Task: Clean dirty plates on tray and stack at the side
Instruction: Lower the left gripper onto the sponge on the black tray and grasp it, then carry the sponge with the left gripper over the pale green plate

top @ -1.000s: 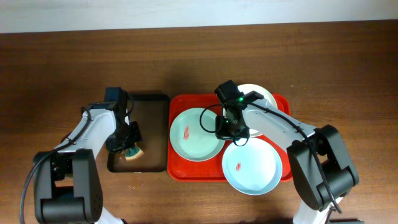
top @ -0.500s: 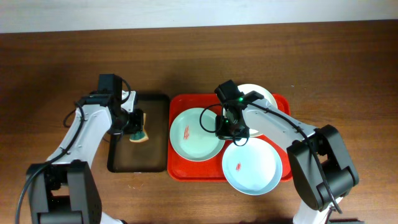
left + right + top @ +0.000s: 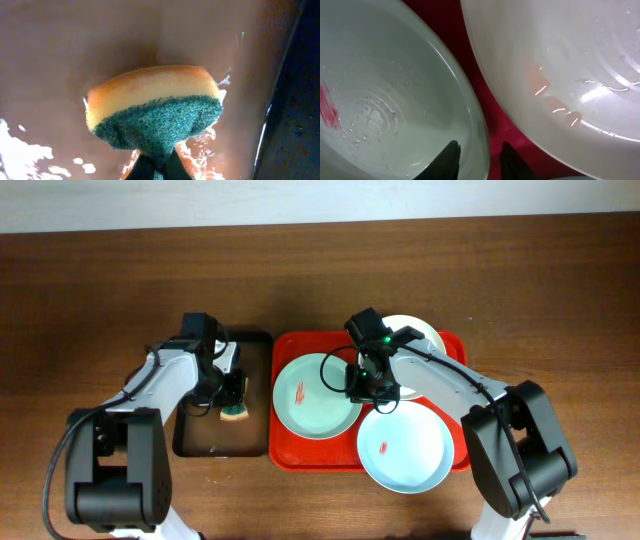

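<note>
The right pincer (image 3: 481, 164) has its two dark fingers (image 3: 451, 160) a little apart, one on each side of the rim of the mint green plate (image 3: 385, 100). They straddle the rim and do not look pressed onto it. From above, this pincer (image 3: 372, 388) sits at the centre of the red tray (image 3: 285, 345), at the right edge of the mint green plate (image 3: 315, 395), which lies in the tray's left half and carries a red smear. Just beside it, to the upper right, lies the white plate (image 3: 415, 340) with a faint pinkish mark. The pale blue plate (image 3: 405, 448), to the lower right, is also smeared and hangs over the tray's lower rim.

The left pincer (image 3: 155, 171) is clamped on the green scouring side of a sponge (image 3: 155, 112). It hangs over the wet brown tray (image 3: 215, 442) to the left of the red one, and no plate is wiped yet.

The likely trouble is the grip. If the fingers close on a wet, sloping rim, the plate could slide out or tip. Its edge could then knock the white plate or push the overhanging blue one off onto the table (image 3: 560, 300). A firm wipe with the sponge could also skate an unheld plate across the tray.
</note>
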